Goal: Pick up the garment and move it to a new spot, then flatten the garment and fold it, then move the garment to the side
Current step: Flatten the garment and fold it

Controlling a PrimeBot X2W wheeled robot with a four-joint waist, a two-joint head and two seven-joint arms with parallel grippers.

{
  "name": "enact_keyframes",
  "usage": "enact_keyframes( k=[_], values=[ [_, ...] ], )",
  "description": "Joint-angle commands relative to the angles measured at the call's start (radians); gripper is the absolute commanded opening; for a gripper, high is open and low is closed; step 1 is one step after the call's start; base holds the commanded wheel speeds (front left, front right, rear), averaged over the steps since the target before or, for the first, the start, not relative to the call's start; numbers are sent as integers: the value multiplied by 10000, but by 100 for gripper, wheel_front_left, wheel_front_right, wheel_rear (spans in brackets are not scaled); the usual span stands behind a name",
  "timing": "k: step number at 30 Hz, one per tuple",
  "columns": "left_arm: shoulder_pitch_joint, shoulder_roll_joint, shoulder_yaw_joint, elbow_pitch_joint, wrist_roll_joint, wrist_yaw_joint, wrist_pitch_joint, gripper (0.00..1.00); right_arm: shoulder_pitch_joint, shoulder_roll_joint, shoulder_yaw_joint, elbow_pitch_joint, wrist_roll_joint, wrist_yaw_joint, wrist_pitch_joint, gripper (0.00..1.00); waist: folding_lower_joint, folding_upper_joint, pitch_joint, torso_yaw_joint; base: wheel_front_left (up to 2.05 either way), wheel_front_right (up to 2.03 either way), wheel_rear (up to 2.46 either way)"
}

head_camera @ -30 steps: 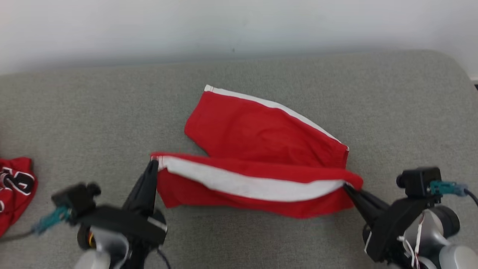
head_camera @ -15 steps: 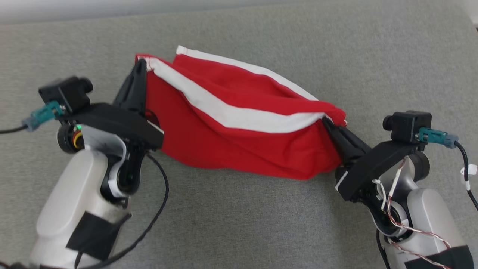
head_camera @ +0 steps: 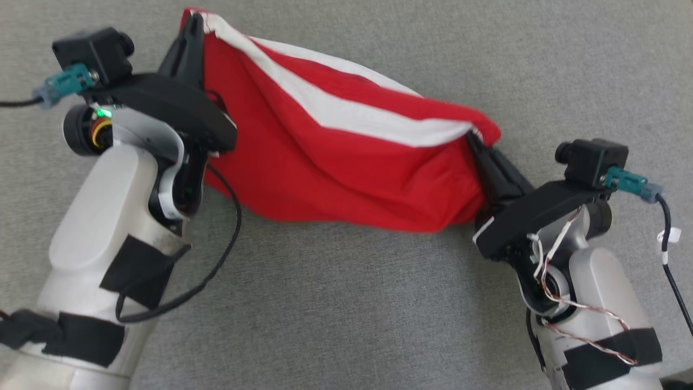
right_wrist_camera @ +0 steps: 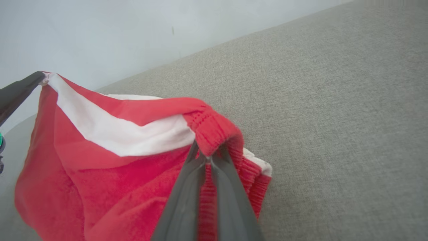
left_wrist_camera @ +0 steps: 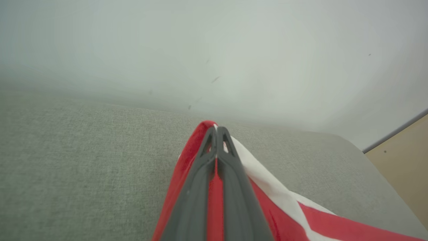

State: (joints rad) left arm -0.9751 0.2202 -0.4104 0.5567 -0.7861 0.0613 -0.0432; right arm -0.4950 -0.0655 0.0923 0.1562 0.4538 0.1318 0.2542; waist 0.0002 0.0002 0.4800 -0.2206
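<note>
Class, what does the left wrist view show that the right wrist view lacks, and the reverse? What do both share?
Left wrist view, not the right: a tan panel at its right edge. Right wrist view, not the left: the right end effector shut on the ribbed waistband. Shared: the left end effector clamping a corner of the red garment, its white stripe, the grey cushion, the wall.

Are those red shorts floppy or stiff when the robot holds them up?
Probably floppy: the red shorts sag in a curve between the left gripper and the right gripper. Likely light too, since two thin pinches carry them.
</note>
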Motion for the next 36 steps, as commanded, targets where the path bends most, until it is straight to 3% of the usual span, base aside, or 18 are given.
enact_keyframes(
  k=[1,9,10,11,12,13,22,29,32,36],
  values=[
    [-151,-20,41,61,88,-29,-92,0,-113,91,-8,47,-41,-23,-94,0,-2,-2,132,-112,0,0,0],
    [-668,-10,15,1032,213,121,-175,0,-417,135,-218,601,-145,-23,-517,0,-2,-2,209,-163,0,0,0],
    [-699,6,-28,1151,280,143,-194,0,-433,145,-235,678,-169,-23,-562,42,-2,-2,220,-156,0,0,0],
    [-747,24,-76,1266,355,159,-249,32,-429,152,-266,749,-135,-23,-628,100,-2,-2,226,-149,0,0,0],
    [-793,55,-125,1345,409,137,-355,69,-472,154,-310,804,-111,-23,-705,100,-2,-2,224,-142,0,0,0],
    [-840,61,-155,1456,430,133,-440,100,-525,152,-312,861,-81,-23,-758,100,-2,-2,218,-136,0,0,0],
    [-527,243,-474,2309,699,-375,-980,100,122,156,-523,929,-54,-23,-695,100,-2,-2,-421,-21,0,0,0],
    [368,470,-933,2588,581,-974,-235,100,1908,158,-1246,-305,10,-23,-368,100,-2,-2,-1069,-105,0,0,0],
    [588,605,-970,2643,531,-882,46,100,2626,157,-1387,-793,95,-23,-229,100,-2,-2,-1204,-265,0,0,0],
    [770,819,-1087,2864,718,-358,508,100,3280,162,-1237,-1344,331,-23,-106,100,-2,-2,-1203,-612,0,0,0]
  ],
)
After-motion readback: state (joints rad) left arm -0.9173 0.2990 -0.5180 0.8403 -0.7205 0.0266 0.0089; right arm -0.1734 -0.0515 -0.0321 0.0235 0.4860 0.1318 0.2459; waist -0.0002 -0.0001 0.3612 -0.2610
